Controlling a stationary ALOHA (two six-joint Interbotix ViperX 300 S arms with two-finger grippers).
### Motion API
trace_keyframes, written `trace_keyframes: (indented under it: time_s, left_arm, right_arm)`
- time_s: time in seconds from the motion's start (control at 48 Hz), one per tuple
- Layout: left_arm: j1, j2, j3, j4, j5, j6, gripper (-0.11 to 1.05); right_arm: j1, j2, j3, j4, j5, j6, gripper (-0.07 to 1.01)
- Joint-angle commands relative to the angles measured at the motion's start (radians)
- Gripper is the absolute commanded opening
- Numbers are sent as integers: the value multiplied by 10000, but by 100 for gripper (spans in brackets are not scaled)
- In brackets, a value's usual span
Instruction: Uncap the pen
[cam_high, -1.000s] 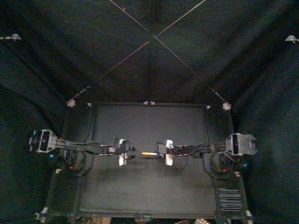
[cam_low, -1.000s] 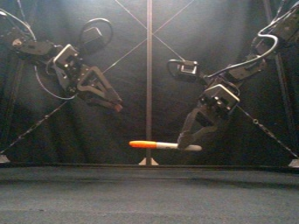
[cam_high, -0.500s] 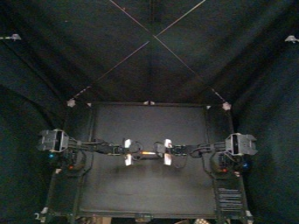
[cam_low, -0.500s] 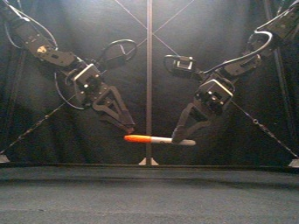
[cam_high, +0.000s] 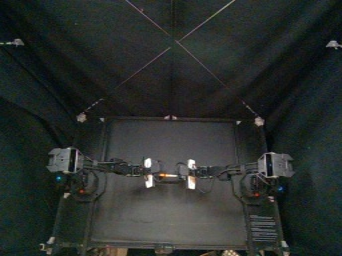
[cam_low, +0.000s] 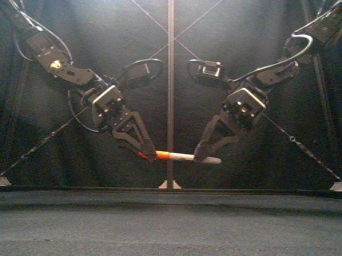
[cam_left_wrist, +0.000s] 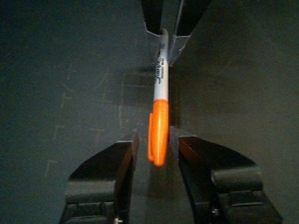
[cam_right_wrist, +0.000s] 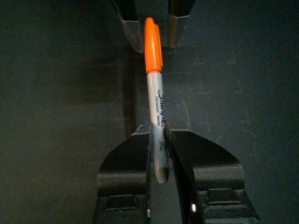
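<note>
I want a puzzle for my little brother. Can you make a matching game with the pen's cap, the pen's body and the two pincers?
Things:
1. cap
2. pen body
3. left pincer
4. right pincer

Matches:
A. white-grey with dark writing
B. clamped on the pen's pale end, holding it level in the air
C. orange
D. standing either side of the pen's orange end

Pairs: 1-C, 2-A, 3-D, 4-B.

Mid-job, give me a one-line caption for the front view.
The right end effector holds the pen aloft while the left end effector straddles its orange cap.
</note>
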Motion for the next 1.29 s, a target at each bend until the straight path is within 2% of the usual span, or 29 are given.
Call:
trace_keyframes:
  time_s: [0.021, 0.146, 0.271, 0.417, 0.625, 0.833, 0.979, 1.146, 1.292]
  left_arm:
    - [92, -61, -230, 92, -46, -15, 54]
    - [153, -92, -169, 123, -46, -15, 48]
    - [261, -291, 61, 169, -31, -15, 48]
    - [430, -844, 583, 261, -92, -15, 48]
    - [537, -1810, 1427, 476, -138, -15, 48]
    - [552, -2761, 1979, 920, -138, -15, 48]
    - [552, -3313, 2240, 1166, -138, -31, 48]
    - [552, -3774, 2531, 1181, -138, -31, 48]
    - [552, -3835, 2592, 1181, -138, -31, 48]
  right_arm:
    - [46, -322, -199, 15, -123, 46, 48]
    - [31, -322, -107, 15, -123, 61, 48]
    - [31, -491, 138, 92, -215, 61, 48]
    - [-15, -951, 767, 276, -859, 61, 48]
    - [-123, -1626, 1779, 460, -1764, 61, 48]
    - [-169, -2132, 2316, 752, -2102, 61, 48]
    - [-169, -2255, 2531, 798, -2362, 61, 48]
    - [-138, -2240, 2730, 936, -2991, 61, 48]
    - [-123, -2209, 2761, 936, -3053, 61, 48]
